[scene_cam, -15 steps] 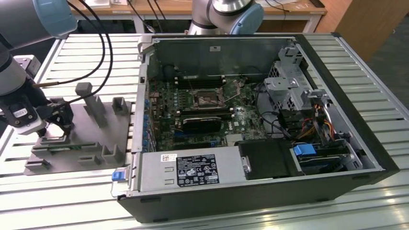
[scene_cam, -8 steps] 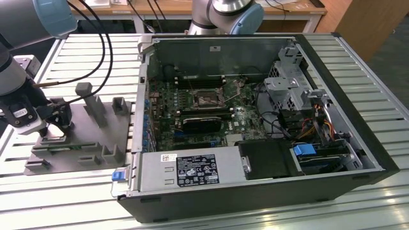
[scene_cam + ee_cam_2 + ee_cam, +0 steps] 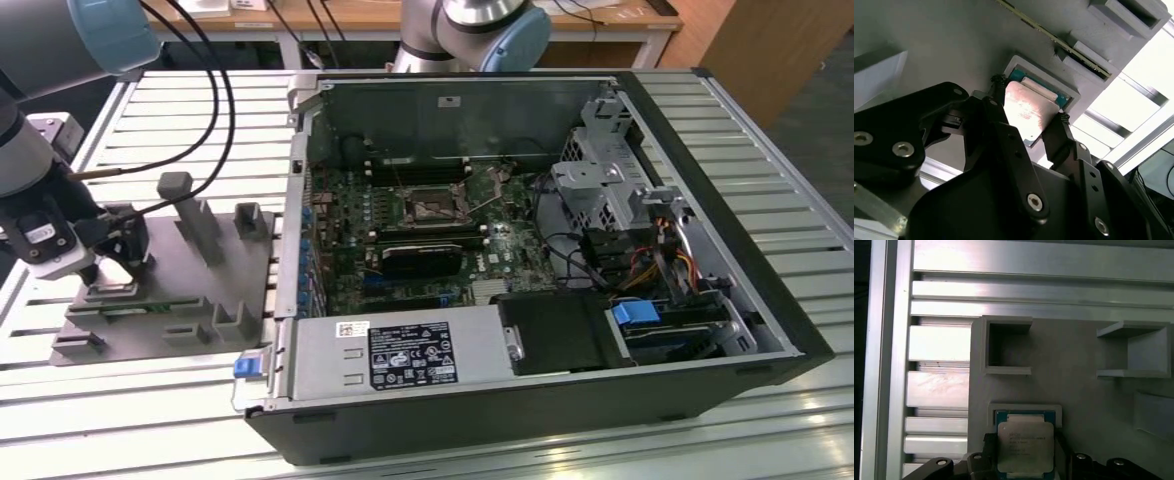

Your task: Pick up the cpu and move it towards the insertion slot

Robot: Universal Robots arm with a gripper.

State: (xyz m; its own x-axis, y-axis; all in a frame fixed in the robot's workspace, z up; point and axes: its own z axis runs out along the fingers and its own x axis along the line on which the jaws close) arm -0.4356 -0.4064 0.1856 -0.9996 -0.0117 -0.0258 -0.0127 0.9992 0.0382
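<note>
Glossy, smooth silver metal on the cpu [image 3: 1029, 107]; matt grey plastic on the fixture block [image 3: 1079, 365]; brushed, ribbed bare metal with soft sheen on the table [image 3: 939, 345]; silvery metal framing the insertion slot [image 3: 434, 207].

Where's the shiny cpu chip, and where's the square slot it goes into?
cpu [image 3: 1025, 445], first wrist view, middle of its silver top.
insertion slot [image 3: 431, 207], exterior view, its dark centre inside the silvery frame.

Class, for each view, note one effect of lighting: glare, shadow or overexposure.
Second wrist view: pinkish glare on the cpu, background slats blown white. First wrist view: bright sheen on the slats. Exterior view: case interior in shadow.
</note>
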